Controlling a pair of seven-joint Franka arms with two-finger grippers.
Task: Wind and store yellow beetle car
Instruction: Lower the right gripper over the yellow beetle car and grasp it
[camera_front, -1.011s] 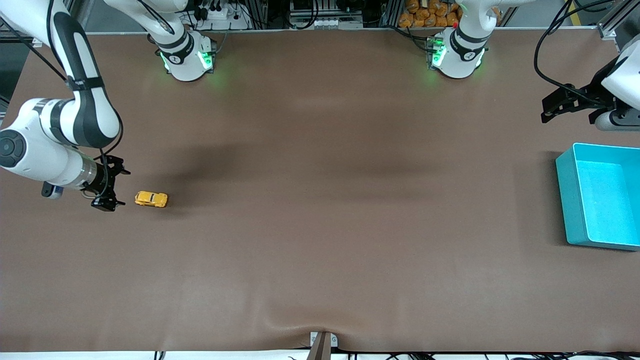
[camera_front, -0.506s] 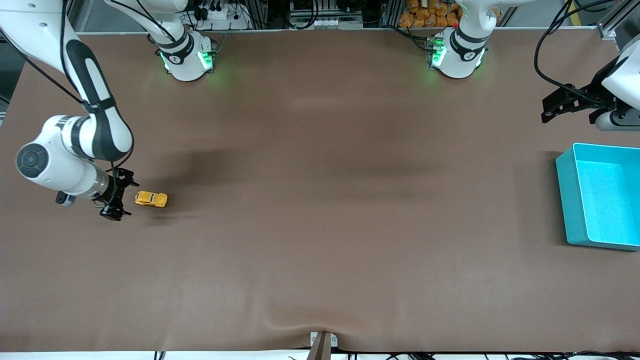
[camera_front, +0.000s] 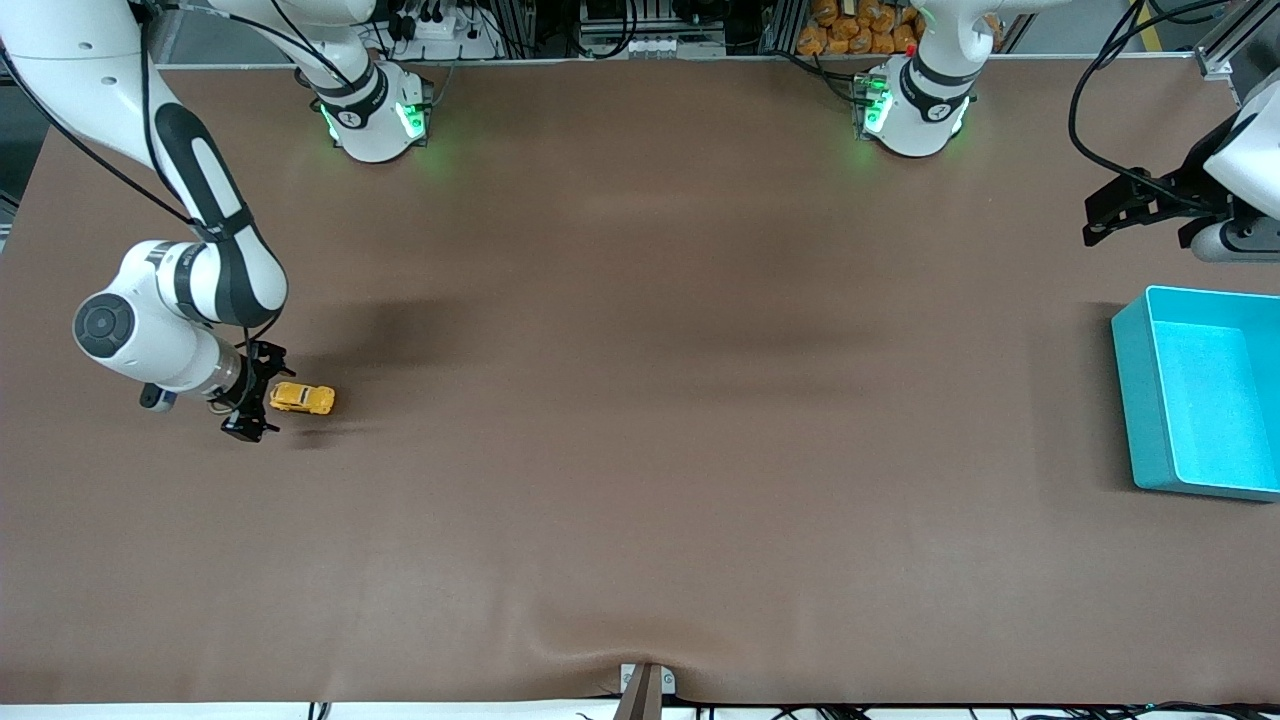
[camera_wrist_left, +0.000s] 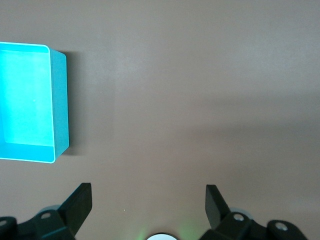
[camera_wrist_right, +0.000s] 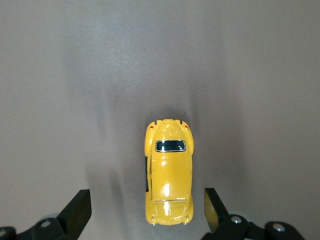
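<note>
At the middle left of the front view, the right gripper (camera_front: 250, 392) is low, fingers spread wide, just beside the yellow beetle car (camera_front: 302, 398) sitting on the table (camera_front: 640, 400). At the far right, the left gripper (camera_front: 1100, 215) waits, spread too, above the teal bin (camera_front: 1135, 400).

Brown table covering (camera_front: 640, 420), matte, spanning the whole work surface, with a shallow wrinkle rising at the middle of its edge nearest the front camera. Teal bin (camera_front: 1195, 392), rectangular, open-topped, nothing visible inside, standing at the left arm's end of the table; its bright interior and one corner also show in the left wrist view (camera_wrist_left: 30, 102). Small grey metal bracket (camera_front: 645, 685) at the middle of the table's near edge. Cluster of orange items (camera_front: 860, 28) on the rack above the table's top edge, kind cannot be told. Black cables (camera_front: 1100, 90) hanging near the bin's end.
</note>
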